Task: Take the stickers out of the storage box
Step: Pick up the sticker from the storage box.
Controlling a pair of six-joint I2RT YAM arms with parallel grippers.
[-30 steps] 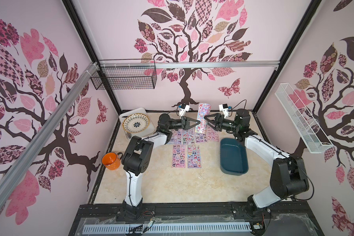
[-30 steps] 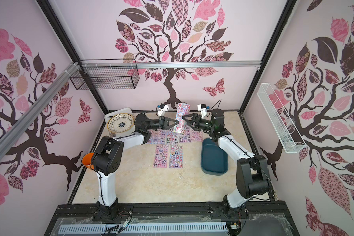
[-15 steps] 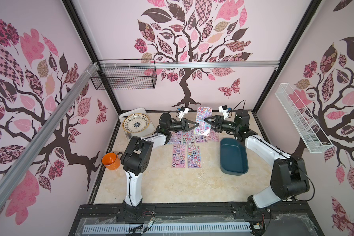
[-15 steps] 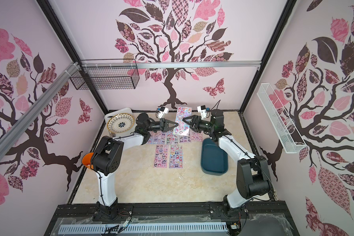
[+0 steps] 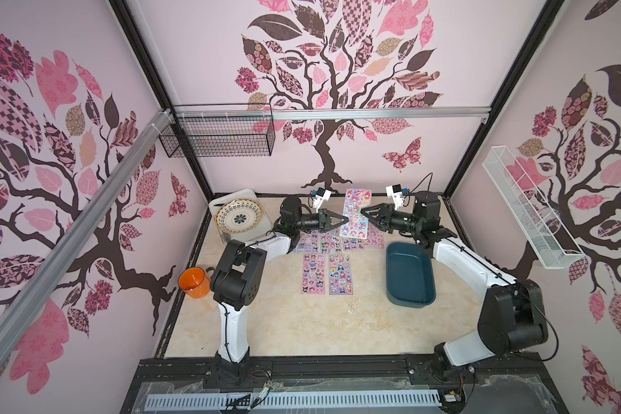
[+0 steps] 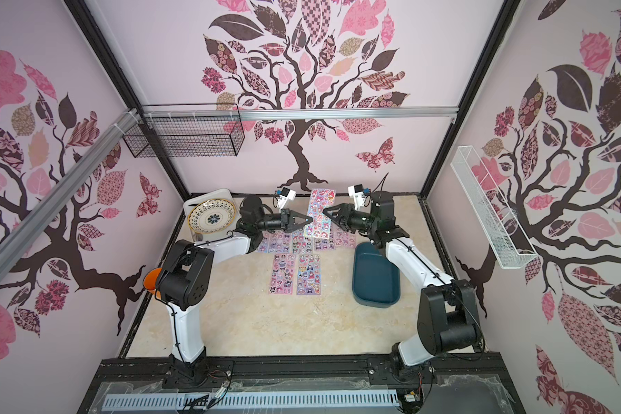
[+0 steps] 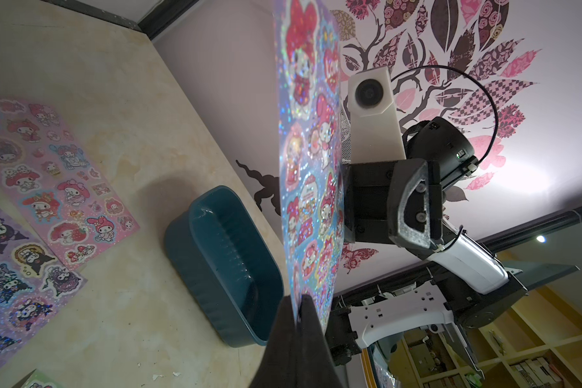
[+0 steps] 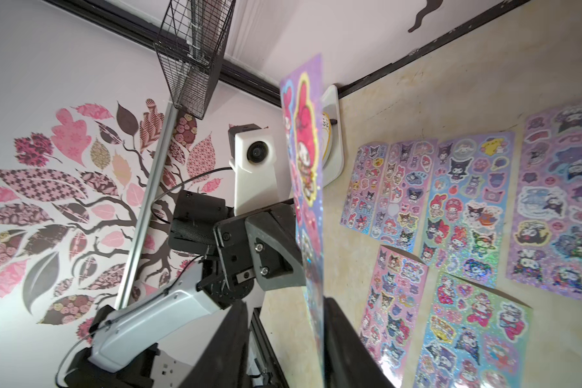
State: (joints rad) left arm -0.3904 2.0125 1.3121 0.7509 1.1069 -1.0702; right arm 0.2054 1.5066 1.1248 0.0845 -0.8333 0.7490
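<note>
Left tool (image 5: 342, 223) is clamped tight, tips pinched on the lower edge of one sheet (image 5: 357, 200), which stands upright on its long axis above the bench (image 5: 302, 322); the left wrist view shows the two fingers (image 7: 283, 336) pressed together with the glittery sheet rising straight out of them. Right tool (image 5: 363, 212) faces it from the other side, jaws parted with its fingers (image 8: 350, 346) straddling the sheet's opposite edge. There is a clear gap on one side, and the sheet sits close to the other finger; whether it touches, I can't tell. Both wrists are level, and the tools point at each other, nearly tip to tip, high over the far end of the bench. Both forearms stretch forward from raised elbows. Under the tools, seven stickers (image 5: 325, 274) lie flat: a row of five at the back and two just in front. The box (image 5: 409, 279) sits on the bench to the right of them, under the right forearm, showing only its bare teal floor. A plate (image 5: 238, 217) rests in a white tray at the far left corner, and an orange mug (image 5: 193, 283) sits by the left elbow.
</note>
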